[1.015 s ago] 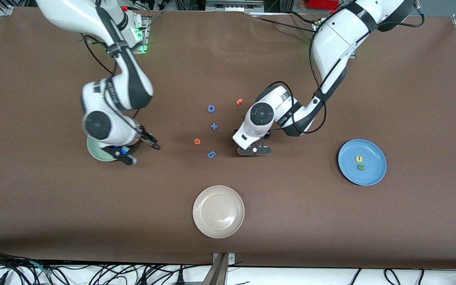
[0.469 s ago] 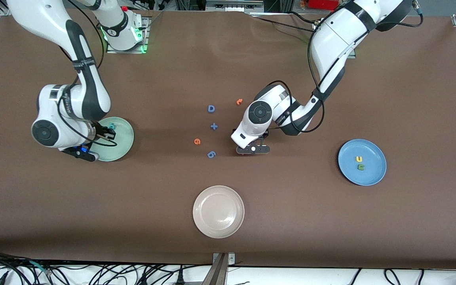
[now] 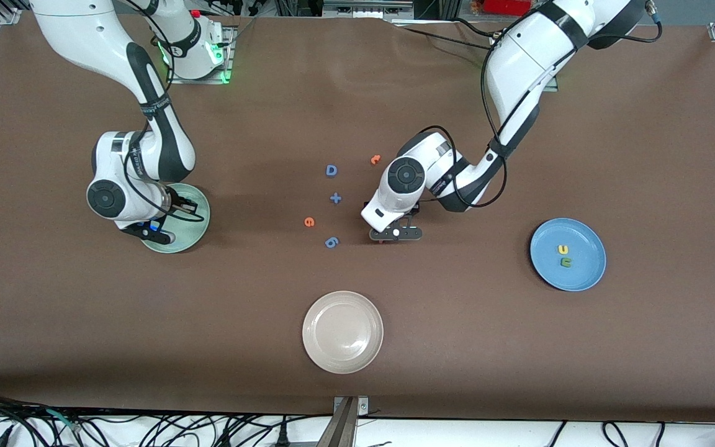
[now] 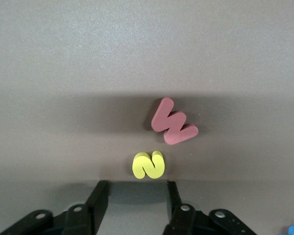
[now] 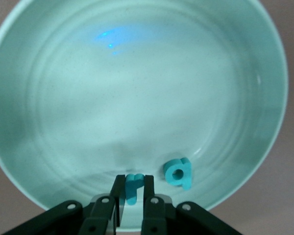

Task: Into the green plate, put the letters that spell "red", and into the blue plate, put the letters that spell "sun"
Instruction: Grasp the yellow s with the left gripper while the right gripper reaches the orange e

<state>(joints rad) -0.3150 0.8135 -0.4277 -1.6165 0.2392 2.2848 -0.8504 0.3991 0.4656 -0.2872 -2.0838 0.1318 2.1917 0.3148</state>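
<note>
My right gripper (image 5: 133, 182) hangs low over the green plate (image 5: 137, 73), shut on a teal "r" (image 5: 134, 190). A teal "d" (image 5: 178, 172) lies in that plate beside it. The front view has this gripper (image 3: 187, 207) over the green plate (image 3: 196, 231). My left gripper (image 4: 135, 188) is open just above the table, and a yellow "n" (image 4: 148, 165) lies right ahead of its fingertips. In the front view the left gripper (image 3: 395, 234) hides the "n". An orange "e" (image 3: 309, 221) lies mid-table. The blue plate (image 3: 581, 273) holds a yellow "u" (image 3: 562, 249) and a green "s" (image 3: 566, 262).
A pink W (image 4: 174, 121) lies close to the "n". A blue D (image 3: 331, 171), a blue plus (image 3: 335, 198), a blue 6 (image 3: 331, 242) and an orange hooked letter (image 3: 375, 159) lie mid-table. A cream plate (image 3: 342, 332) sits nearer the front camera.
The right arm's wrist has swung about, and its gripper has come from beside the green plate to over it. The left arm has barely shifted.
</note>
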